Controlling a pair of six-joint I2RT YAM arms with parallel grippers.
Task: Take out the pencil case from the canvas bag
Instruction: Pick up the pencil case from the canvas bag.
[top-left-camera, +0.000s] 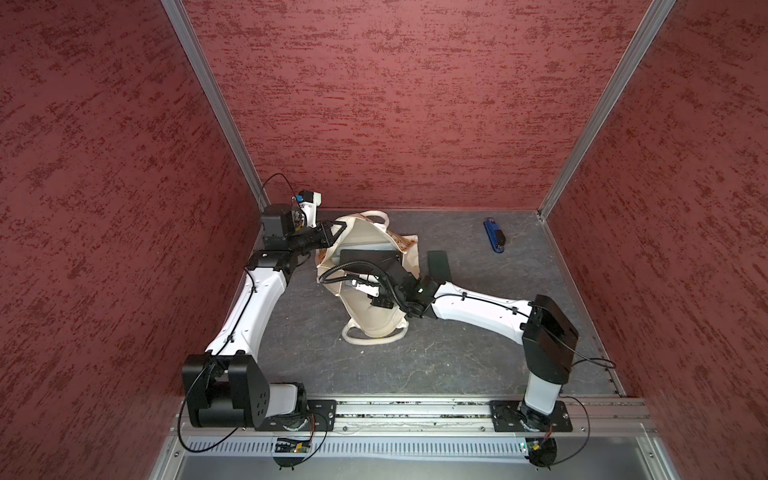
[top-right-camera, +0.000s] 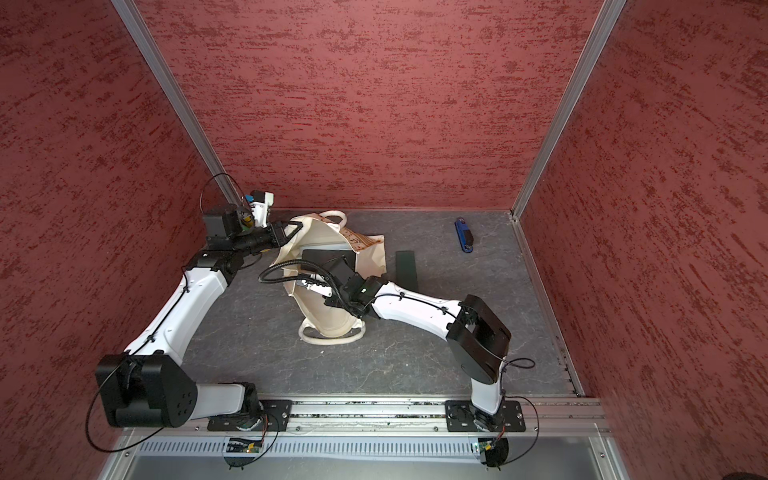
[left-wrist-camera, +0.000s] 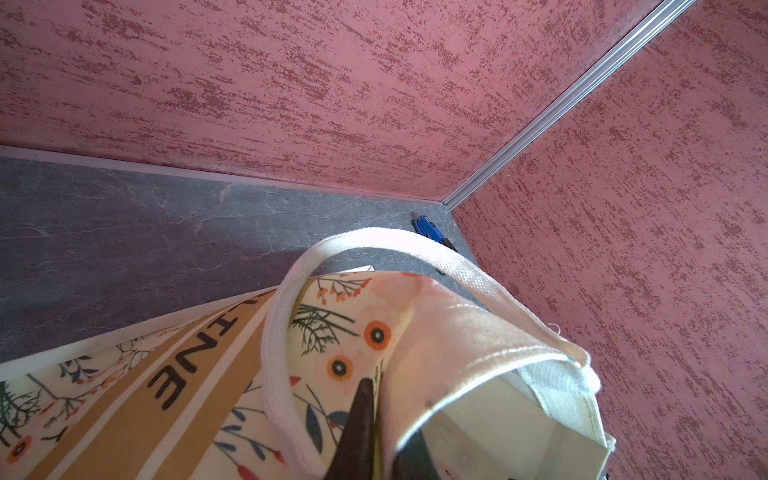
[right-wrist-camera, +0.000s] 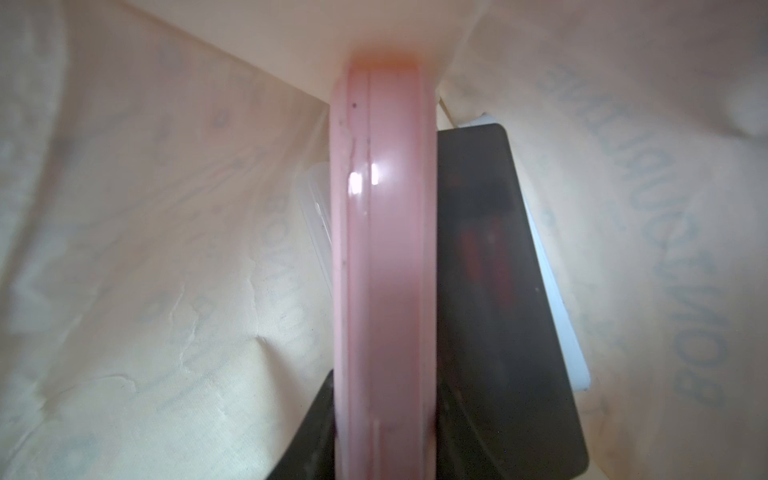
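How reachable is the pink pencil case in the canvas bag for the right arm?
Likely yes: the left gripper holds the canvas bag open by its rim, and the right gripper is inside, clamped around the pink pencil case. The black item beside it doesn't block.
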